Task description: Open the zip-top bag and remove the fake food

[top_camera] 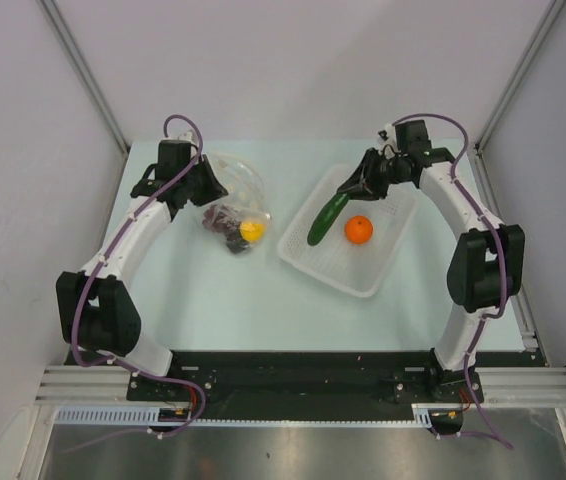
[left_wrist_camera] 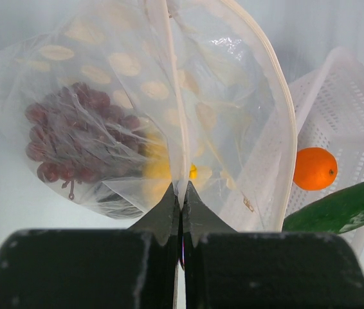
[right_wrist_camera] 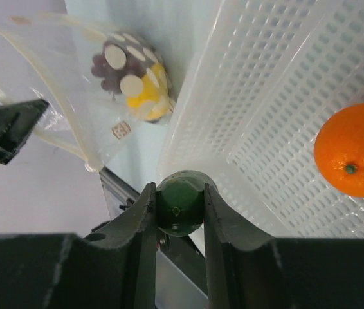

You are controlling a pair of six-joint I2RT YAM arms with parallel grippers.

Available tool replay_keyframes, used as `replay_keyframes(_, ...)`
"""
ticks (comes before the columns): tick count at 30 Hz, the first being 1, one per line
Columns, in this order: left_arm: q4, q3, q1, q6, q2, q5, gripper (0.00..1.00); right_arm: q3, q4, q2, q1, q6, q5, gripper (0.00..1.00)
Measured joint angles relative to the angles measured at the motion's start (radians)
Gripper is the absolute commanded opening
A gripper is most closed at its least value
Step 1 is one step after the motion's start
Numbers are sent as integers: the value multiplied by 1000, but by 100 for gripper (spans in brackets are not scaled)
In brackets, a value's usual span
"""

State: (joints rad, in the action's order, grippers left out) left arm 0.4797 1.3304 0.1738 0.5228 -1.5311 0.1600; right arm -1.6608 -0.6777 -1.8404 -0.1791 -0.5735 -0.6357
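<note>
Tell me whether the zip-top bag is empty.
Not empty. The grape bunch and a yellow fruit show inside the zip-top bag; the orange lies in the basket.

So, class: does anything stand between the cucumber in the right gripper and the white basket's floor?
Nothing visible does. The cucumber, shut in the right gripper, slants down over the white basket. The orange lies in the basket but apart from it, and the floor near the cucumber's low end looks bare.
</note>
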Motion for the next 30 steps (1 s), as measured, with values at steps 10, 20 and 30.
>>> replay_keyframes(10,0,0,0,0,0,2,0,6,-18,-163,-43,35,-34,11)
replay_keyframes(20,0,-1,0,0,7,8,0,-3,-9,-263,-68,54,28,74)
replay_keyframes(30,1,-4,0,-1,11,11,0,-202,-127,-293,-101,161,191,82)
